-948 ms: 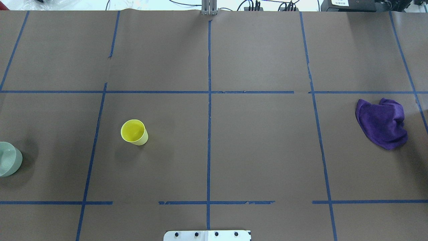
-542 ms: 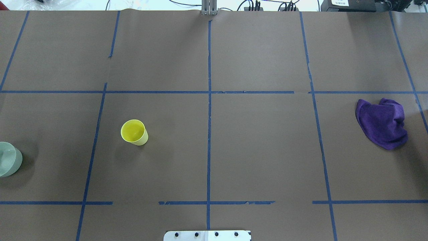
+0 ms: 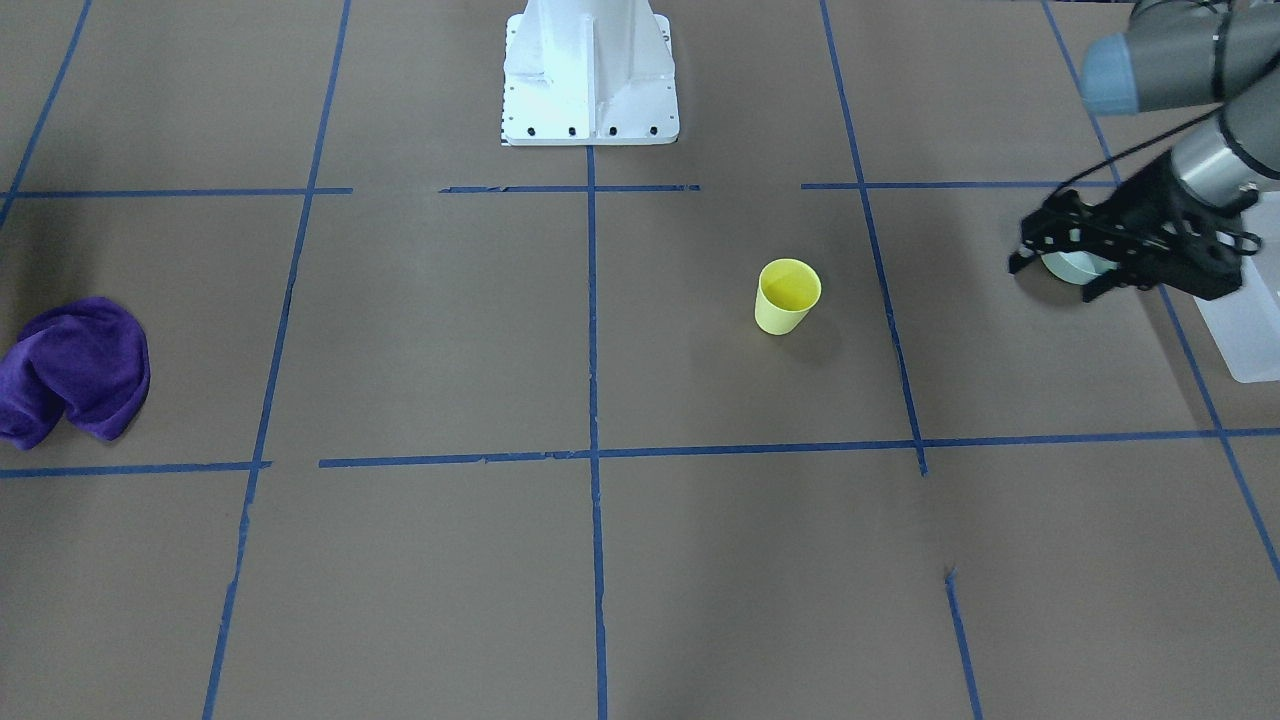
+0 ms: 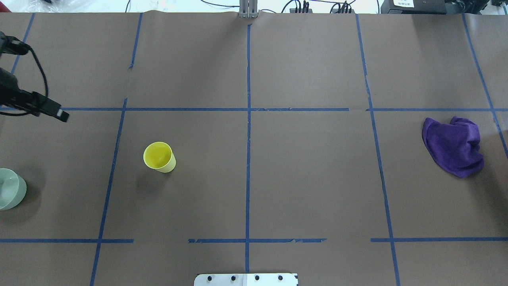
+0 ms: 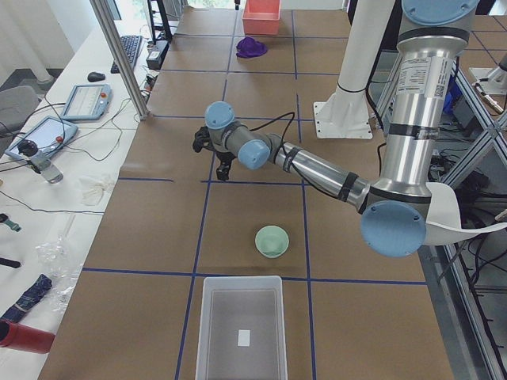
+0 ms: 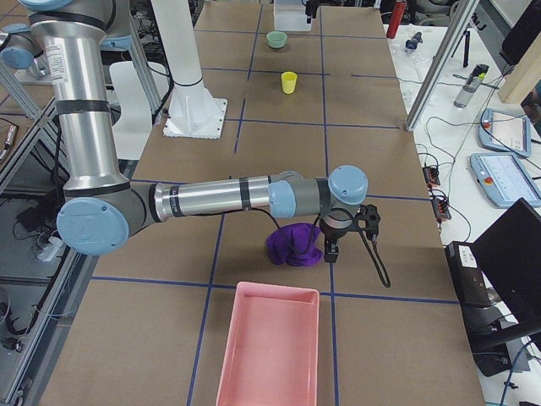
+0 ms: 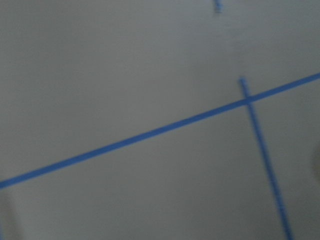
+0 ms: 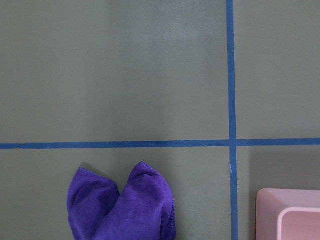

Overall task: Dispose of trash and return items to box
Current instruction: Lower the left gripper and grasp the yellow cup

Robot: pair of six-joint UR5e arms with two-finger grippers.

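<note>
The yellow cup [image 4: 159, 157] stands upright on the brown table, left of centre; it also shows in the front view [image 3: 787, 295]. The mint-green bowl [image 4: 10, 194] sits at the table's left edge, near the frosted-white box [image 5: 200, 317], whose corner shows in the front view [image 3: 1245, 340]. My left gripper [image 3: 1050, 283] hovers open and empty above the table, beyond the bowl [image 5: 272, 241] and apart from it. My right gripper [image 6: 342, 241] hangs by the purple cloth [image 6: 293, 244]; it is open.
The purple cloth [image 4: 454, 145] lies crumpled at the table's right side. A pink tray [image 6: 266, 338] stands at the right end, just past the cloth. The robot's white base [image 3: 590, 70] is at the near middle edge. Blue tape lines grid the table.
My left arm has come into the overhead view at its left edge, over the far left square. The cup, bowl and cloth have not moved.
</note>
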